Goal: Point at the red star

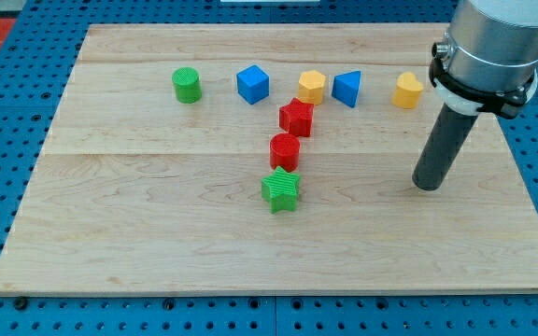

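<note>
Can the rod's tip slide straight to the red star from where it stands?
Probably yes: my tip sits at the view's right, and bare board lies between it and the red star; the blue block sits above that path.

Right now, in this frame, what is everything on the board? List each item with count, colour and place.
green cylinder: one, green, top row, furthest toward the view's left
blue cube: one, blue, top row, right of the green cylinder
yellow block: one, yellow, top row, just above the red star
blue wedge-like block: one, blue, top row, beside the yellow block
yellow block by the arm: one, yellow, top row, furthest right
red star: one, red, centre, top of a short column
red cylinder: one, red, directly below the red star
green star: one, green, bottom of the column
wooden board: one, light wood, on a blue surface
my tip: one, dark rod, right of all the blocks, touching none
</note>
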Robot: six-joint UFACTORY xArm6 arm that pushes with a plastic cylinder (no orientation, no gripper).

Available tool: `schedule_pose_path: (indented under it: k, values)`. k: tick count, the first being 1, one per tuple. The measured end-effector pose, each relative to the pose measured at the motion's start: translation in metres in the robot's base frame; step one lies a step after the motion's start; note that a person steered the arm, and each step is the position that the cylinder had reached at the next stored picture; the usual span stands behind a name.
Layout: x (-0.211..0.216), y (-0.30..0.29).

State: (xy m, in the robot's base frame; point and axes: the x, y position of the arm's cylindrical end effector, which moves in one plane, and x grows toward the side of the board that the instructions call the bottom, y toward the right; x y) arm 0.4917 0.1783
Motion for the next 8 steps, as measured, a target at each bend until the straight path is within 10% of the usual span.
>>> schedule_pose_path:
  k: [4, 8]
  values:
    - [-0.021, 0.019]
    - [-0.084, -0.093]
